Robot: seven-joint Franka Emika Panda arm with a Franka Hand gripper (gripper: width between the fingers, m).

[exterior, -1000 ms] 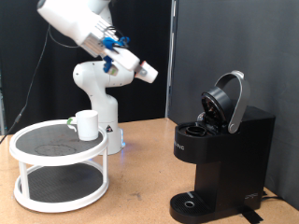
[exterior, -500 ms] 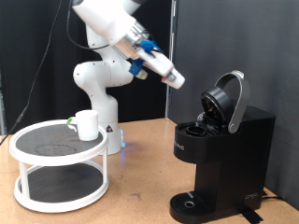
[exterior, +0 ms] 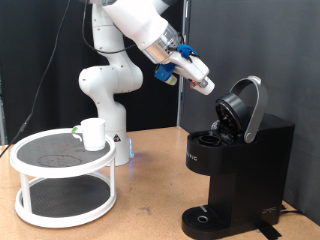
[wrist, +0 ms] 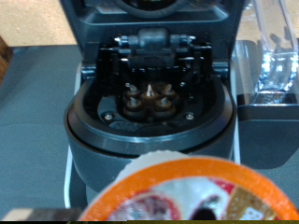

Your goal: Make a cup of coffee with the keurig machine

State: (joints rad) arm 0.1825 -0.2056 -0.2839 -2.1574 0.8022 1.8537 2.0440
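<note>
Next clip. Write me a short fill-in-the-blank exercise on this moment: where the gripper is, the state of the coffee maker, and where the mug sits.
1. The lid of the coffee maker is ____.
2. The white mug stands on the ____ shelf of the round two-shelf stand.
3. The gripper is in the air, near the coffee maker's ____.
4. In the wrist view, a pod shows in front of the machine's ____ pod chamber.

Missing words: open; top; lid; empty
</note>
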